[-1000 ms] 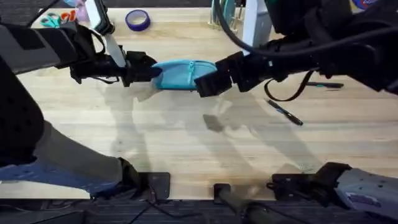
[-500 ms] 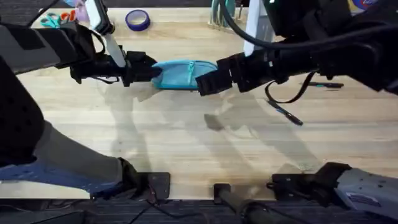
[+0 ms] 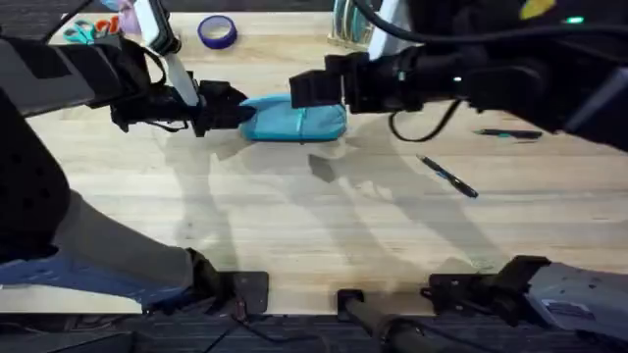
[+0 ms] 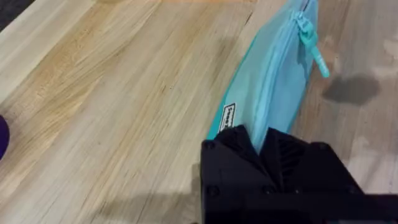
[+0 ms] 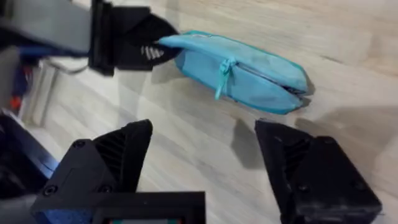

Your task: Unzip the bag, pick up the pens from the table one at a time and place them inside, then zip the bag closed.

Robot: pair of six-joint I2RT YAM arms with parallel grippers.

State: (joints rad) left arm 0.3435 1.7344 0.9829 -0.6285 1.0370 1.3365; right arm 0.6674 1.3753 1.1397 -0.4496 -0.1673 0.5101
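Since a second ago the right end effector [image 3: 306, 90] has shifted sideways over the bag [image 3: 294, 120] and hangs above it with fingers spread wide, while the left end effector [image 3: 238, 111] pinches the bag's near end on the tabletop [image 3: 294, 216], two pens [image 3: 449, 177] lying well beyond the right one.

small label on bag [image 4: 228, 117], wording unreadable

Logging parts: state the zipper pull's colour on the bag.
Turquoise, matching the bag; the zipper pull shows best in the right wrist view.
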